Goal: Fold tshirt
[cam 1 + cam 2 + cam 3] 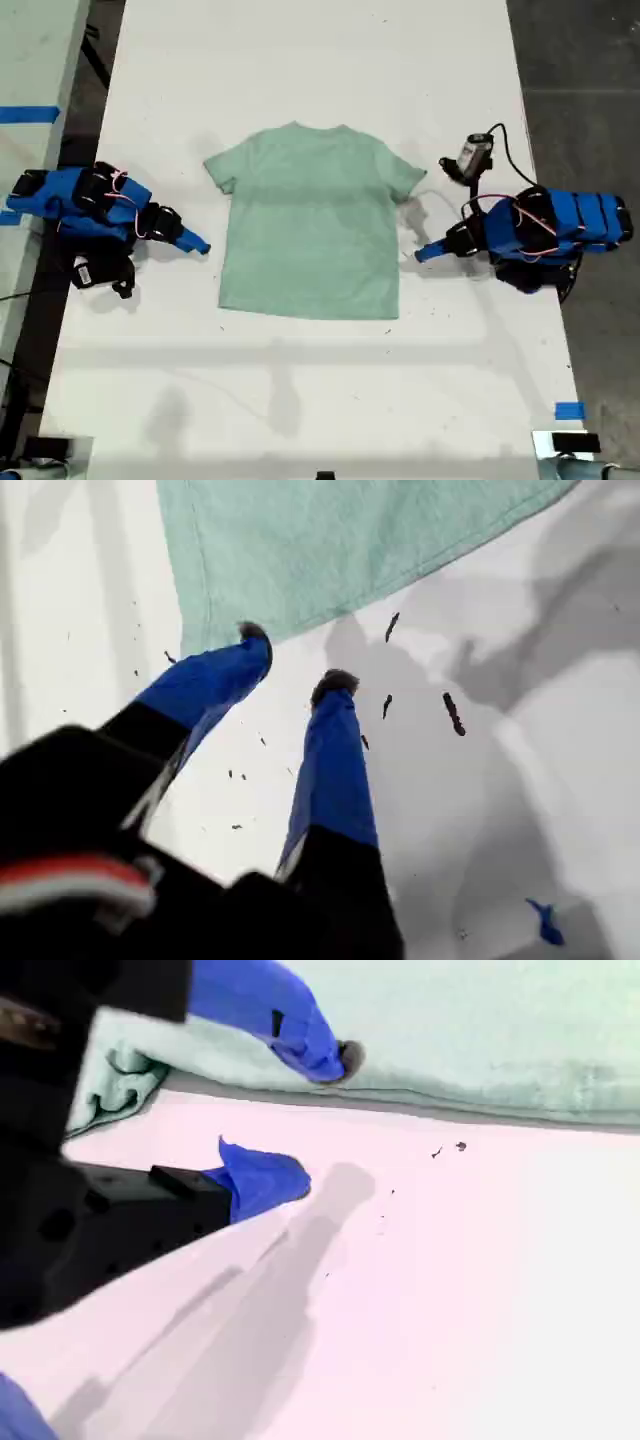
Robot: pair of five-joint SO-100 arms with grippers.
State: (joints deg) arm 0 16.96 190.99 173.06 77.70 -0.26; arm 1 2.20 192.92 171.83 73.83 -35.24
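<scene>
- The pale mint-green short-sleeved cloth t-shirt lies spread flat in the middle of the white table. Its round neck points to the exterior view's top and both sleeves are out.
- My first gripper comes in from the exterior view's right, its blue tip low over the table just beside the shirt's side edge, below the sleeve.
- Its wrist view shows that claw open at a middling width with nothing between the two blue fingers. The dark tips sit just short of a lower corner of the shirt.
- My second gripper is at the exterior view's left, pointing at the opposite side edge and stopped a little short of the cloth.
- Up close, this claw is parted too, and empty. One blue finger shows in front of the shirt's edge; I cannot tell whether it touches.
- A small strip of blue tape sits near the table's lower corner at the exterior view's right.
</scene>
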